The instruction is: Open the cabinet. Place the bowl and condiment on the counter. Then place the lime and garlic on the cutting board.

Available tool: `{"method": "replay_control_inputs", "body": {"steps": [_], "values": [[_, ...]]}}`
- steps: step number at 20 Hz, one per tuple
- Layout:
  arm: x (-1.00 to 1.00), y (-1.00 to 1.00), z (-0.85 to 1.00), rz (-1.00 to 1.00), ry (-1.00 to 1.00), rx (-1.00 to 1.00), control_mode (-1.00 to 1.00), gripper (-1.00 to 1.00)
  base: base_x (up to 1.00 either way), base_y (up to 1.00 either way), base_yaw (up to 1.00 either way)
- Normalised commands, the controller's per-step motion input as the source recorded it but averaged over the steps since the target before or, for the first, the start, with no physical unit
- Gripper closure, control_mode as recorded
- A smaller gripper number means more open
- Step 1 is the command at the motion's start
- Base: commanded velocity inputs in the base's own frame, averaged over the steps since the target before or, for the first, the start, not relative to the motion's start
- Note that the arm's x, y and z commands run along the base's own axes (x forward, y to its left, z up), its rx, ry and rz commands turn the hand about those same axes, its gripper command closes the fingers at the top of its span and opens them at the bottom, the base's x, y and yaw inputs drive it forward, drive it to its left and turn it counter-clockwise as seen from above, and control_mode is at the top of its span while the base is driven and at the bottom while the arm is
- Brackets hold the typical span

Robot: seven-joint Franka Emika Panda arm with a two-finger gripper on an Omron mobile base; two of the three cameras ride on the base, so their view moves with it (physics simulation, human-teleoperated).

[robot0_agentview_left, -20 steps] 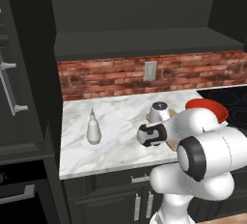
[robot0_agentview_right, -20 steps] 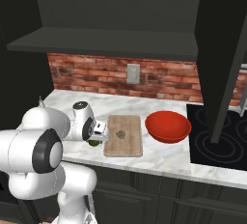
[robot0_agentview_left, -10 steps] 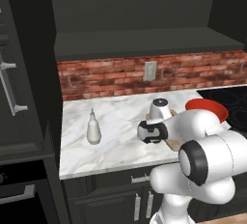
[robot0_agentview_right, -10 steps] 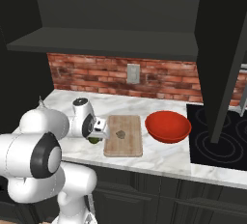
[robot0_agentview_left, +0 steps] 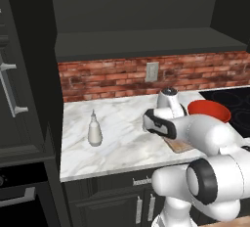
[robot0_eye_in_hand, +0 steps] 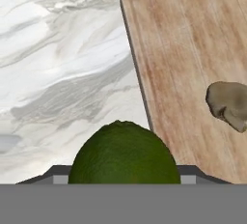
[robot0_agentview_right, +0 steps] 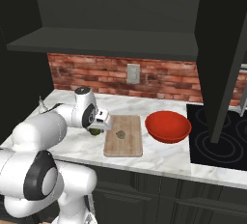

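just off the cutting board (robot0_agentview_right: 124,135), the gripper (robot0_agentview_right: 98,130) carries the lime (robot0_eye_in_hand: 125,154).

its fingers are closed around the lime, held above the counter (robot0_agentview_left: 119,140) close to the board's left long edge (robot0_eye_in_hand: 137,73). the garlic (robot0_eye_in_hand: 228,104) lies on the board, with bare wood around it. the bowl (robot0_agentview_right: 168,126) sits just right of the board, and the condiment (robot0_agentview_left: 94,129) stands well left of it on open marble.
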Motion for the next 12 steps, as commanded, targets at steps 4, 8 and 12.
{"method": "replay_control_inputs", "body": {"steps": [4,8,12], "values": [[0.0,-0.27,0.2,-0.01,0.0,0.01,-1.0,1.0,0.0,0.0,0.0],[0.11,-0.2,0.03,-0.01,0.0,0.0,-1.0,1.0,0.0,0.0,0.0],[0.32,-0.13,0.0,0.0,0.0,0.0,-1.0,1.0,0.0,0.0,0.0]]}}
